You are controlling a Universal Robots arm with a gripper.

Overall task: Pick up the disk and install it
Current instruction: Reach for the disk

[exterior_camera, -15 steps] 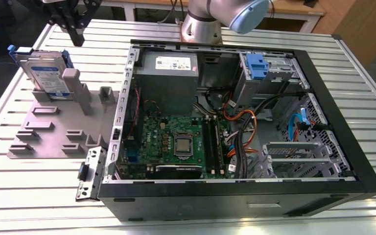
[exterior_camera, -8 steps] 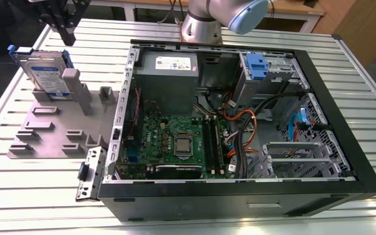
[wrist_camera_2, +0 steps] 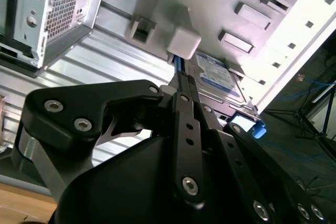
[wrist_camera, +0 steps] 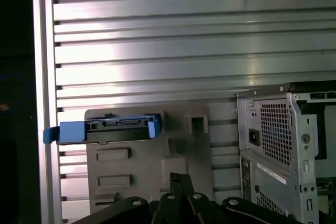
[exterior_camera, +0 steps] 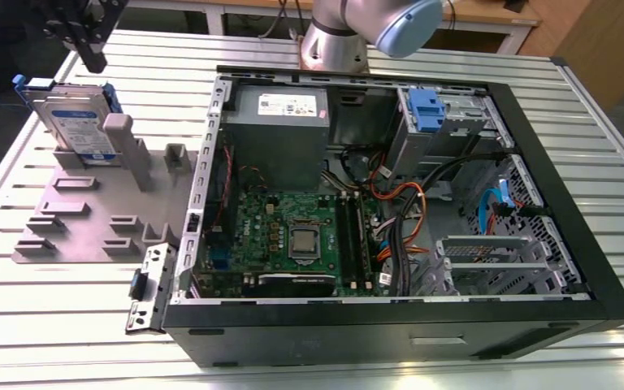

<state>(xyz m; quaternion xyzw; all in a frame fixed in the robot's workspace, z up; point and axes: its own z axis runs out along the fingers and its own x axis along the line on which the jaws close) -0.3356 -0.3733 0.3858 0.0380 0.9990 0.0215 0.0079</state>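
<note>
One black gripper (exterior_camera: 95, 65), fingers (wrist_camera: 181, 182) pinched shut on nothing, hangs just above the upright silver blue-framed disk (exterior_camera: 82, 122).

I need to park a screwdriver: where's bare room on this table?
Bare table slats run between the computer case and the near edge, and at the exterior view's right of the case. Crowded: inside the case, and the grey holder with the disk.

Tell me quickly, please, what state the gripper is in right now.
Gripper: closed, holding nothing, near the disk.
</note>
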